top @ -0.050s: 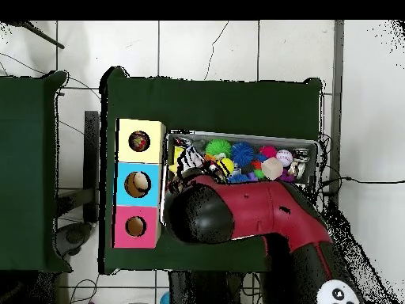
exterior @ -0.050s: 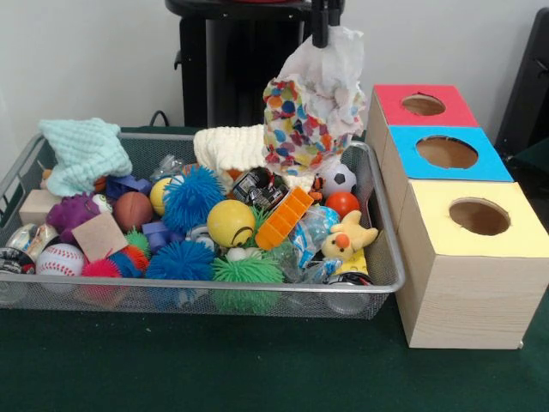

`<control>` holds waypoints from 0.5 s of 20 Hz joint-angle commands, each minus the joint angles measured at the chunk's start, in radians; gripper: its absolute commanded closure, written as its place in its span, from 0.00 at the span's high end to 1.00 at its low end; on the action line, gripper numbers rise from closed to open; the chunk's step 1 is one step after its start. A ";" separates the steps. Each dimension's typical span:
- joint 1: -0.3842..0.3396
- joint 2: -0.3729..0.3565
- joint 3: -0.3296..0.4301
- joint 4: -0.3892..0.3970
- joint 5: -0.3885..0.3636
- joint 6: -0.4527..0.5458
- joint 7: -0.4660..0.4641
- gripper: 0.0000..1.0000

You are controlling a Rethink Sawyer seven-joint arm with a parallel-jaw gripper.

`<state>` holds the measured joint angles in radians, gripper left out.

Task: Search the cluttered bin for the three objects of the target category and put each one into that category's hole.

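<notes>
The pincer (exterior @ -0.050s: pixel 324 34) hangs at the top of the front view with its dark fingers closed on the white upper edge of a multicoloured spotted cloth (exterior @ -0.050s: pixel 313 107), which is lifted clear of the clutter; its lower hem hangs above the toys directly beneath.

Directly below the pincer sits the wire mesh bin (exterior @ -0.050s: pixel 382 232) on the green worktop (exterior @ -0.050s: pixel 257 369). Under the hanging cloth lie a black toy car (exterior @ -0.050s: pixel 259 187), an orange block (exterior @ -0.050s: pixel 285 218), a small soccer ball (exterior @ -0.050s: pixel 340 178) and a yellow plush toy (exterior @ -0.050s: pixel 347 236). A cream knitted cloth (exterior @ -0.050s: pixel 230 146) lies just beside the lifted cloth, on the bin's rear edge. Farther from the pincer along the bin: a yellow ball (exterior @ -0.050s: pixel 230 223), blue spiky ball (exterior @ -0.050s: pixel 192 197), green spiky ball (exterior @ -0.050s: pixel 247 273), a baseball (exterior @ -0.050s: pixel 60 259), and at the far end a mint-green cloth (exterior @ -0.050s: pixel 83 150).

On the pincer's other side, touching the bin, stands a row of three wooden boxes with round holes: red-topped box (exterior @ -0.050s: pixel 422 105) closest to the pincer, blue-topped box (exterior @ -0.050s: pixel 446 153) next, yellow-topped box (exterior @ -0.050s: pixel 479 219) farthest.

In the overhead view the red and black arm (top @ -0.050s: pixel 245 210) covers the box-side end of the bin; the pincer itself is hidden there. Something rests in the yellow-topped hole (top @ -0.050s: pixel 139 142); what it is cannot be told.
</notes>
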<state>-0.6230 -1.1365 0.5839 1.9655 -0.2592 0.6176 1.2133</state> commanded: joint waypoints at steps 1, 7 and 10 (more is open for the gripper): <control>0.076 -0.085 -0.096 0.062 0.096 0.068 0.294 0.00; 0.175 -0.101 -0.160 0.048 0.136 0.086 0.355 0.00; 0.227 -0.081 -0.196 0.033 0.138 0.073 0.387 0.00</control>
<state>-0.4593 -1.2158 0.4881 1.9654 -0.1593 0.6173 1.2474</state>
